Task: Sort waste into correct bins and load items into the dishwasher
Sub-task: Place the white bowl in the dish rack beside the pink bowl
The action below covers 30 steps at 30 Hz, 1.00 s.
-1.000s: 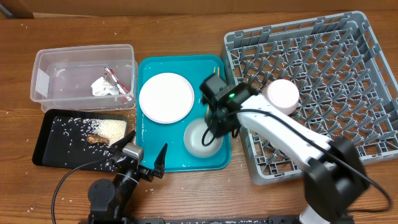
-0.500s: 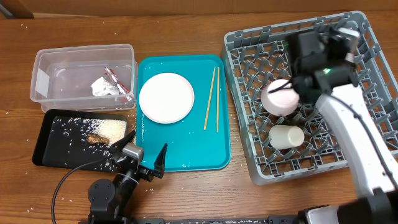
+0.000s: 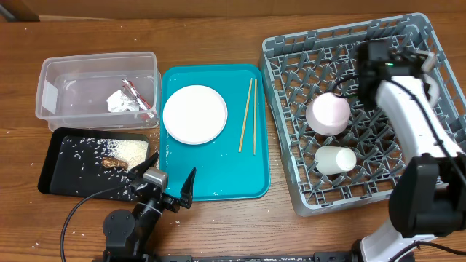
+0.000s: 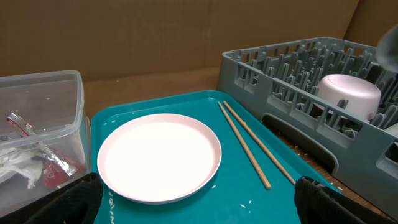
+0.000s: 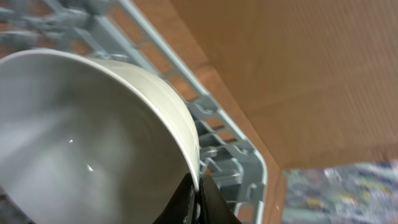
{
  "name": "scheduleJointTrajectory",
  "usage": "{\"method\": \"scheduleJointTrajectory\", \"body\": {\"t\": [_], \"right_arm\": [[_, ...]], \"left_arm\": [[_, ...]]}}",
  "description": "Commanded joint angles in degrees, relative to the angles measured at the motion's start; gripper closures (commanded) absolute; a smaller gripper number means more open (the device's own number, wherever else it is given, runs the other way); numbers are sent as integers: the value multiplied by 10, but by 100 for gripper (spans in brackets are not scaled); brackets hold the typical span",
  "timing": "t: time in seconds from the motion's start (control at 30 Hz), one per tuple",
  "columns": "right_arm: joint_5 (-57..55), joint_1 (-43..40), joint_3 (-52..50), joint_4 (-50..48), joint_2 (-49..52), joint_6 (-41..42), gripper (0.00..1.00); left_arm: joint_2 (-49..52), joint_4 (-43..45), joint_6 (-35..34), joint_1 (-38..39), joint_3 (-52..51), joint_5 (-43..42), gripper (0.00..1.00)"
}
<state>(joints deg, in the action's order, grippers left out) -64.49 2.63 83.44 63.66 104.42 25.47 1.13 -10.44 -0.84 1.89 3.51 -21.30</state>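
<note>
Evidently the dish rack [image 3: 320, 204] is where the risk lies: its rim and corner run just beyond my right gripper [image 5: 198, 193], bare table past them. That gripper is clamped on the thin rim of a white bowl [image 5: 93, 143], a pinch with little purchase. Let go here, I judge the bowl could tip over the wall or strike pegs and roll. The upturned bowl [image 3: 328, 114] and the cup [image 3: 336, 159] lie behind my wrist, close together. My right arm stretches to the rack's far side, wrist tilted. My left gripper [image 3: 169, 182] rests spread wide and empty, facing the teal tray [image 3: 218, 185], plate [image 3: 194, 114] and chopsticks [image 3: 247, 115] ahead.
</note>
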Motion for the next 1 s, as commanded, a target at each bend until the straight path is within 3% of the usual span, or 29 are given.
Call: {"method": "scheduleJointTrajectory", "body": {"t": [0.0, 0.1, 0.17, 0.3, 0.57, 0.8, 0.97], "right_arm": [[2, 60, -4, 2, 17, -2, 96], [-16, 84, -21, -3, 24, -2, 96], [-105, 85, -24, -1, 24, -2, 96], [-179, 61, -24, -4, 24, -2, 96], [-7, -6, -25, -16, 24, -3, 96], [-13, 78, -25, -10, 24, -4, 96], [-19, 83, -25, -6, 24, -4, 96]], "left_arm": [[-5, 0, 7, 3, -1, -8, 0], [-5, 0, 7, 3, -1, -8, 0], [-5, 0, 7, 3, -1, -8, 0], [-5, 0, 7, 3, -1, -8, 0], [-5, 0, 7, 3, -1, -8, 0], [-5, 0, 7, 3, -1, -8, 0], [-5, 0, 7, 3, -1, -8, 0]]}}
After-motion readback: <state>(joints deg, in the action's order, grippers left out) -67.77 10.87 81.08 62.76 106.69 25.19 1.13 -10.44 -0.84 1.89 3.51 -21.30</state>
